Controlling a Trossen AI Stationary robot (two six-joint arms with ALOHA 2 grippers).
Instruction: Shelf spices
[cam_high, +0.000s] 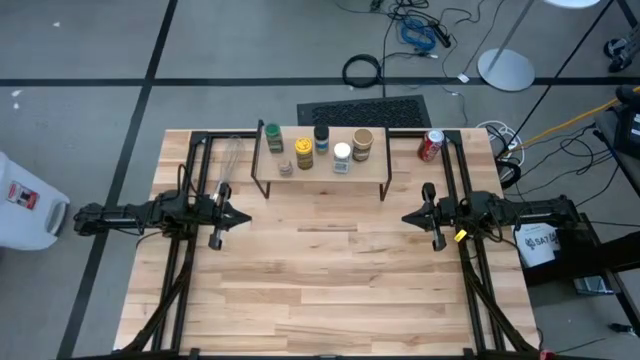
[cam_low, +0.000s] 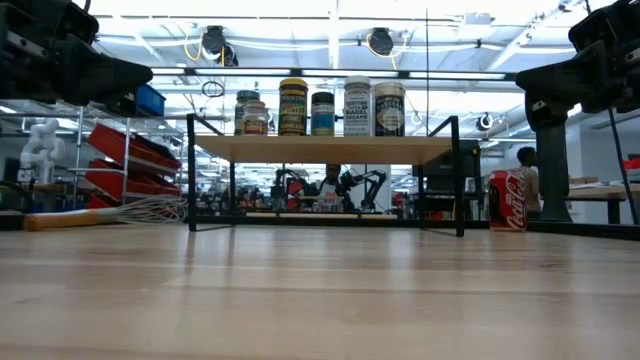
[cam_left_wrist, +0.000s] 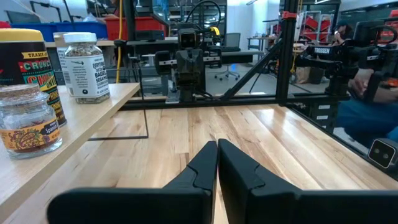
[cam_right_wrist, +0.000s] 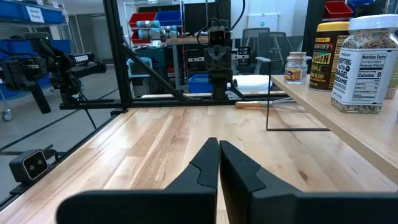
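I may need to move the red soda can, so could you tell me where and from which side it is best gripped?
The red soda can stands upright just beside the shelf's right end, nearest the right gripper. I would close the fingers across its round middle, coming level from the open table side in front; the shelf flanks its left.

High cam: overhead, straight down, far, sees whole worktop (cam_high: 330, 290) w/ both arms. Low cam: at worktop level, faces across to shelf (cam_low: 325, 149) and room behind. Wrist cams: close over own fingers (cam_left_wrist: 239, 168), each facing the opposite arm across the worktop. All four share shelf w/ jars (cam_high: 341, 156).
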